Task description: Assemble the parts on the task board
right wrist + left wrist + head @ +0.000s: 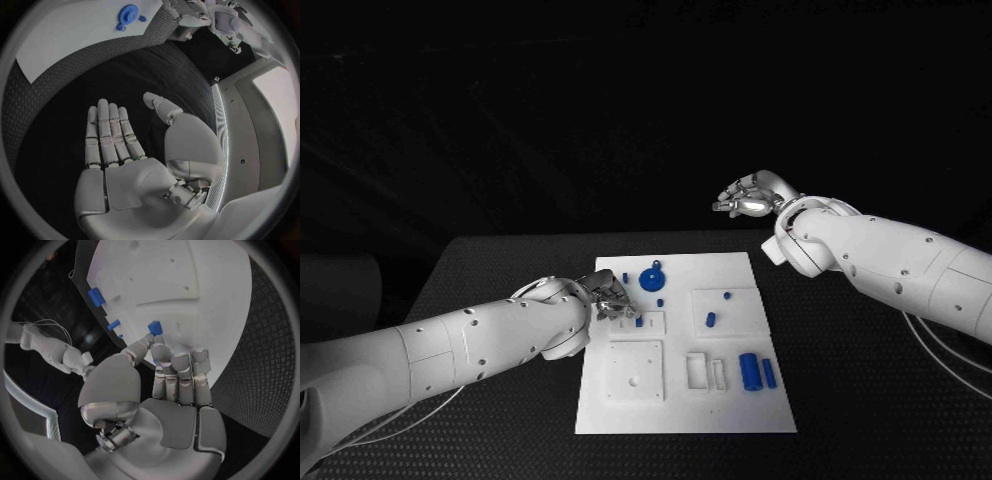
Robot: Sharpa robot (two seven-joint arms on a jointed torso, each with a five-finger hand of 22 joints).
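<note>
The black table [488, 270] carries the white task board [678, 400] at its middle, and the left arm comes in low across the board's left edge, so its bulk hides the strip of board beneath it. The left hand [606, 296] sits over the board's upper left part; in the left wrist view its fingertips [153, 342] close on a small blue part [155, 328], pinched between thumb and fingers just above the white surface. Further right on the board lie a round blue part with a short stem [652, 281], a small blue peg [728, 296], another blue peg [710, 320], and two blue cylinders [757, 370] side by side near a white rectangular block [697, 368]. A raised white square plate [635, 373] sits at the lower left of the board. The right hand [753, 196] hangs well apart from the board, above the table's far edge, fingers straight and spread, holding nothing.
</note>
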